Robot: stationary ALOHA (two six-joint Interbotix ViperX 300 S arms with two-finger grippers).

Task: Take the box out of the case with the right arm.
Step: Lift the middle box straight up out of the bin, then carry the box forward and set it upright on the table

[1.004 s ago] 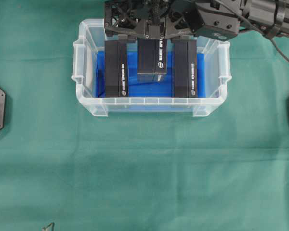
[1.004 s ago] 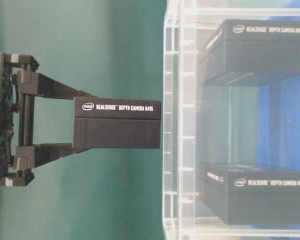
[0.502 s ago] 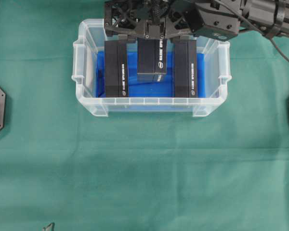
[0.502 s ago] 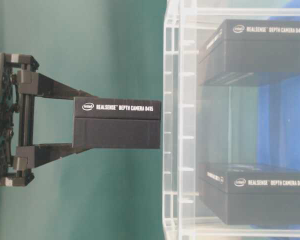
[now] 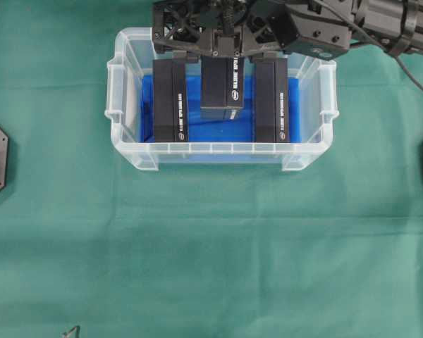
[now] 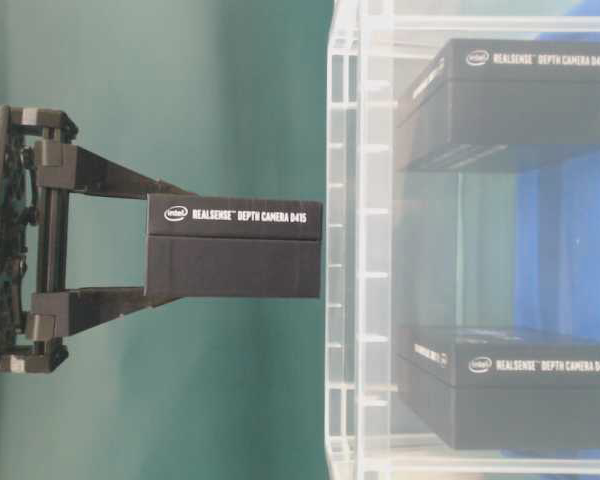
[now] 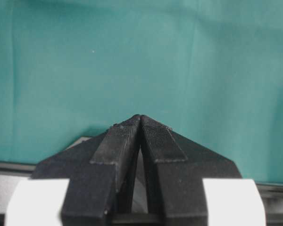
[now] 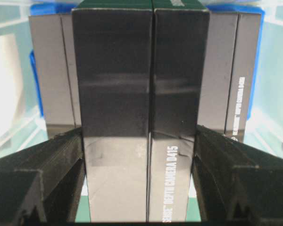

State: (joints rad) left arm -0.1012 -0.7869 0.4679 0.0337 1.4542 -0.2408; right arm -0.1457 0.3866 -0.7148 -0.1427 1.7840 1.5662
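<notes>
Right gripper [image 6: 150, 252]: black skeletal fingers [image 8: 42, 174] clamped on either long side of one black box [image 6: 234, 245], lettered "RealSense Depth Camera D415". In the table-level view, which is turned on its side, gripper and held box occupy the left and centre of the frame, and the box's end stands just clear of the rim of the case [image 6: 345, 250] at centre-right, wholly outside the clear wall. In the overhead view the same box appears at upper centre, over the middle of the case, with the right arm [image 5: 324, 28] entering from the upper right corner. Case: clear plastic tub with rimmed edge, at the upper centre of the overhead frame, bottom lined with a blue cloth [image 5: 218, 127]. Contents: two further black boxes, the left box [image 5: 170, 98] and the right box [image 5: 271, 98], each standing on a long edge, parallel, well apart, with the held box seen between them from above. Left gripper [image 7: 140, 123]: black fingertips with white parts behind, tips pressed together with nothing between them, at lower centre of its wrist view. Surface: green cloth [image 5: 211, 246] covering the table throughout.
</notes>
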